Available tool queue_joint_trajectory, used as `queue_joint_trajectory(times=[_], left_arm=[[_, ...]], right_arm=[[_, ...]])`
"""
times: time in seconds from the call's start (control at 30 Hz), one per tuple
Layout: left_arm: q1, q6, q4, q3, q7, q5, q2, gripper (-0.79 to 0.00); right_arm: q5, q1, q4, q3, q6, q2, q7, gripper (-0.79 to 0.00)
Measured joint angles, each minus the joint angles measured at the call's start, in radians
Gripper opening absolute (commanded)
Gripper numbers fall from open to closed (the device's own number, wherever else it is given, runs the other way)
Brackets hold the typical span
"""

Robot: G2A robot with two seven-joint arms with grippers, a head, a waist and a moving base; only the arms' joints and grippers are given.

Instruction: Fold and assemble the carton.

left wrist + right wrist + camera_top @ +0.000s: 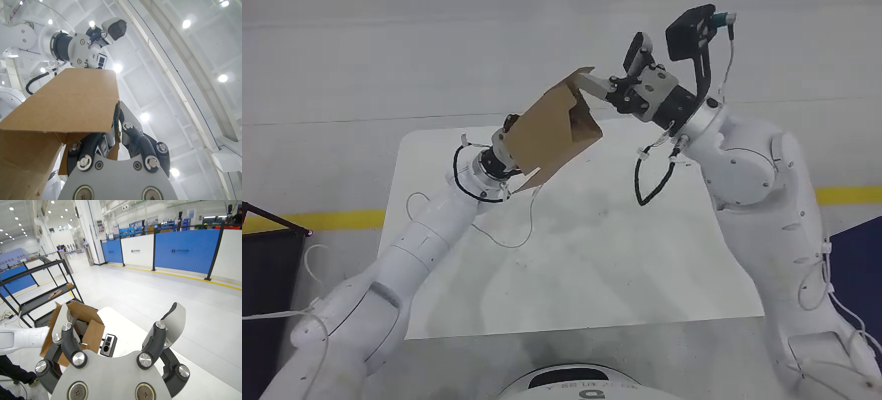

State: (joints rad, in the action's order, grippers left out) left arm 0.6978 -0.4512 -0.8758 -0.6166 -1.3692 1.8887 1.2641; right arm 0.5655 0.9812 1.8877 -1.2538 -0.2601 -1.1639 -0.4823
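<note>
The carton [557, 130] hangs half-erected above the far side of the worktop [592, 260]. The left end effector [118, 123] is clamped on one wall's edge, probably to steady it while the right end effector [627, 90], fingers spread wide and holding nothing, works at the raised flap. The left wrist view makes the pinch plain where from above the carton covers it. The right wrist view sets one finger [64, 315] among the open end's flaps, contact uncertain.

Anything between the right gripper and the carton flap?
Nothing visible. The right gripper, jaws open, is right at the upper flap of the carton; the left gripper holds it above the table.
</note>
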Motion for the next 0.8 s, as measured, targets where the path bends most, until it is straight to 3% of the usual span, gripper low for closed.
queue_joint_trajectory(times=[0.2, 0.8], left_arm=[[-0.005, 0.003, 0.006, 0.013, -0.003, 0.002, 0.0, -0.785], [-0.013, 0.019, 0.008, 0.028, -0.019, 0.005, 0.002, -0.785]], right_arm=[[0.032, 0.035, 0.065, 0.005, -0.023, 0.004, -0.014, 0.0], [0.078, 0.016, 0.004, 0.061, 0.032, -0.002, -0.091, 0.0]])
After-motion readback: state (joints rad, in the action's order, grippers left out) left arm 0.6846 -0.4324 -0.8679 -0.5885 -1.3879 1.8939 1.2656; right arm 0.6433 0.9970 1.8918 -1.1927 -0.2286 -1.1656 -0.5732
